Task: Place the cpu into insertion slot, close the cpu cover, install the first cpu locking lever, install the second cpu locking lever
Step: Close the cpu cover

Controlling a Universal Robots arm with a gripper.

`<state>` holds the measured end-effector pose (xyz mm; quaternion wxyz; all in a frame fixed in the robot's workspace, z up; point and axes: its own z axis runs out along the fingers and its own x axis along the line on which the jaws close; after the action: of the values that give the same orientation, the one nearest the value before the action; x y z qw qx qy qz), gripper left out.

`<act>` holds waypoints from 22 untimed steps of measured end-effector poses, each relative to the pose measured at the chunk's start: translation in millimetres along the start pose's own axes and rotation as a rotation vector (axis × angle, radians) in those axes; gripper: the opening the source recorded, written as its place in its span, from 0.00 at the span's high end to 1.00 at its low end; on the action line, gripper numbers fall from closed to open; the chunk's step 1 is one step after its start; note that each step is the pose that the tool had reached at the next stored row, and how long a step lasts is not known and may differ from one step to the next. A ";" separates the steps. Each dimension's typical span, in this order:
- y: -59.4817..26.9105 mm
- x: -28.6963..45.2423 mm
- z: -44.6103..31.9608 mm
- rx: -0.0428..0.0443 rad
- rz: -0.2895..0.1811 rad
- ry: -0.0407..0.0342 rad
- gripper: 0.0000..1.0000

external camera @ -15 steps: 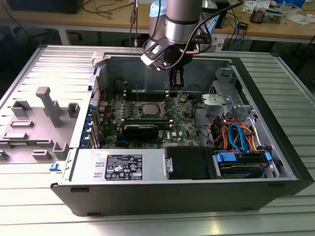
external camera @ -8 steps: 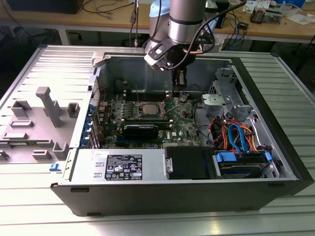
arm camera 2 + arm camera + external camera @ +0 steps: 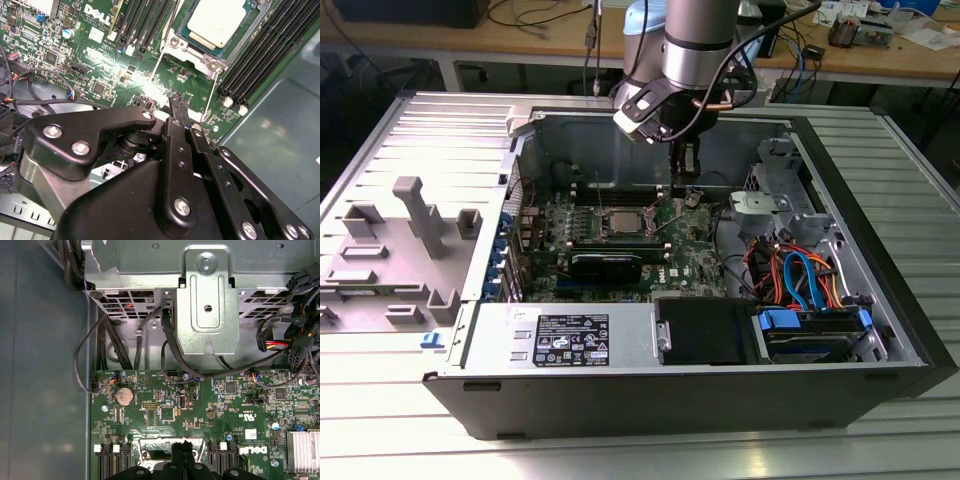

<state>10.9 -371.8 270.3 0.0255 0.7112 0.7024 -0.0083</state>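
The cpu (image 3: 216,21) shows its dull silver top and lies in the insertion slot (image 3: 172,44) on the green board; it is also in the exterior view (image 3: 623,222). The cpu cover (image 3: 199,44) frames the chip and looks laid down over it. Two thin silver lever rods (image 3: 154,75) (image 3: 212,95) run out from the socket towards my gripper. My gripper (image 3: 176,102) hangs over the board between these rods, a short way from the socket, its black fingers shut with nothing between them. It also shows in the exterior view (image 3: 686,195) and in the first wrist view (image 3: 182,446).
Long black memory slots (image 3: 270,45) flank the socket on both sides. A silver drive cage bracket (image 3: 207,300) and black cables (image 3: 167,340) lie beyond the board edge. A finned heatsink (image 3: 305,450), coloured cables (image 3: 800,275) and the power supply (image 3: 570,335) crowd the case.
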 end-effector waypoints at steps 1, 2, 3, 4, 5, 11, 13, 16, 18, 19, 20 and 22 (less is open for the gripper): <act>0.0 0.0 0.0 0.0000 0.000 0.0000 0.89; 0.0 0.0 0.0 0.0000 0.000 0.0000 0.89; 0.0 0.0 0.0 0.0000 0.000 0.0000 0.89; 0.9 0.0 0.0 0.0001 0.000 0.0000 0.89; 3.5 0.0 0.1 0.0000 0.000 0.0001 0.89; 22.2 6.1 2.8 0.0104 -0.002 -0.0002 0.89; 24.6 7.2 4.2 0.0121 -0.002 -0.0002 0.89; 28.3 8.9 6.9 0.0131 -0.004 -0.0001 0.89; 28.9 9.6 8.9 0.0132 -0.005 0.0001 0.89; 29.1 9.8 9.7 0.0135 -0.006 0.0000 0.89; 29.3 9.9 10.4 0.0140 -0.006 0.0000 0.89; 29.4 10.0 11.7 0.0147 -0.007 0.0000 0.89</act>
<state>40.7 -362.7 258.8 0.0202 0.7090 0.7048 -0.0136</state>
